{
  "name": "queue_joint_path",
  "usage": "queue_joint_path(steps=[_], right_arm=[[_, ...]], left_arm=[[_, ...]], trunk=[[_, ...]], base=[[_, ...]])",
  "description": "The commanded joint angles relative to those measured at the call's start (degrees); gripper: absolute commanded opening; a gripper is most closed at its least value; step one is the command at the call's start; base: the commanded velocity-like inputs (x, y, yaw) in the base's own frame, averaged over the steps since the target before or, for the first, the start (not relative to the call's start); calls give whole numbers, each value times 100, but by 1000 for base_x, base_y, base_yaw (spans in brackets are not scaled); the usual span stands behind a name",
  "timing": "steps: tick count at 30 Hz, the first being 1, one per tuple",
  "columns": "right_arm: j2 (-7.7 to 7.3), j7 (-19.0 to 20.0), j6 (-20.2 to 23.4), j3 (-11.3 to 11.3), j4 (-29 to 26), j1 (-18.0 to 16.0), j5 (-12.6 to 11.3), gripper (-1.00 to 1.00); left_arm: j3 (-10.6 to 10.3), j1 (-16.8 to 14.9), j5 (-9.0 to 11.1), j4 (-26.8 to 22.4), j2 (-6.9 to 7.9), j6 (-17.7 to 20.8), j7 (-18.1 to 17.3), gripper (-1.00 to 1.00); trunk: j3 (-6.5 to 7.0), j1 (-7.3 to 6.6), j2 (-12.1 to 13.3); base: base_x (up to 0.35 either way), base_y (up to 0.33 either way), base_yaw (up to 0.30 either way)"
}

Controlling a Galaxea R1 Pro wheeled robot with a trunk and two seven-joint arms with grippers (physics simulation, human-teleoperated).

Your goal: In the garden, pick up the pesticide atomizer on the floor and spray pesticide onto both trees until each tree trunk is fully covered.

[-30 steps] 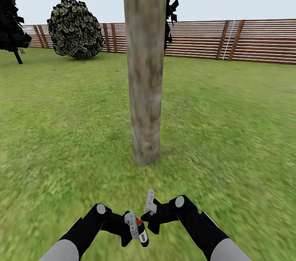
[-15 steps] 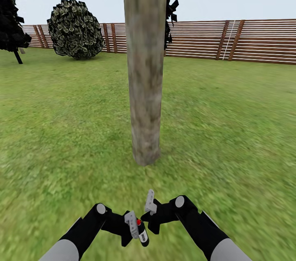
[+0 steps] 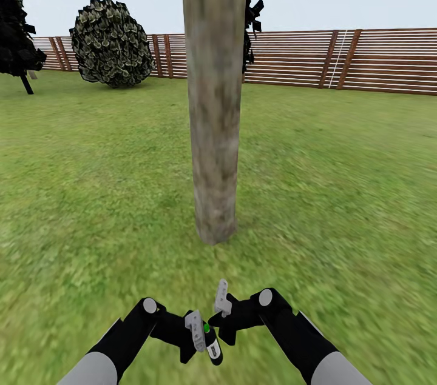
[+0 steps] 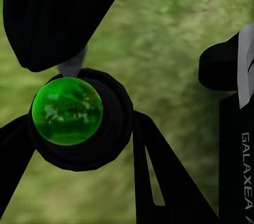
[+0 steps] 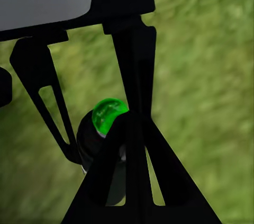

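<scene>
Both arms low, wrists nearly touching, left jaws clamped.

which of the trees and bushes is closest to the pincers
The thick grey-brown tree trunk straight ahead on the grass, just beyond both pincers. The round bush and dark tree stand far back by the fence.

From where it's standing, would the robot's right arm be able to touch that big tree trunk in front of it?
Probably not without rolling closer. The right gripper sits low near the robot's body, and open grass lies between it and the tree trunk. Nothing blocks the way; the gap just looks too wide.
</scene>
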Motion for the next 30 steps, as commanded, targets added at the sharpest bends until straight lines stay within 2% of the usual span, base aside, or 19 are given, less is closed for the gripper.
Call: queue_joint_path(steps=[1,9,17,27,30], right_arm=[[0,0,0,0,0,0,0,-100],[0,0,0,0,0,0,0,-100],[0,0,0,0,0,0,0,-100],[-30,0,0,-14,5,0,0,-100],[-55,0,0,-26,124,0,0,-100]], left_arm=[[1,0,4,-1,0,0,-6,-100],[-6,12,-42,52,14,0,47,-100],[-15,48,-77,100,162,8,161,-100],[-11,68,-74,103,621,17,215,-100],[3,81,-72,103,827,21,239,-100]], trunk=[[0,0,0],[0,0,0],[0,0,0],[0,0,0],[0,0,0]], base=[[0,0,0],[0,0,0],[0,0,0],[0,0,0],[0,0,0]])
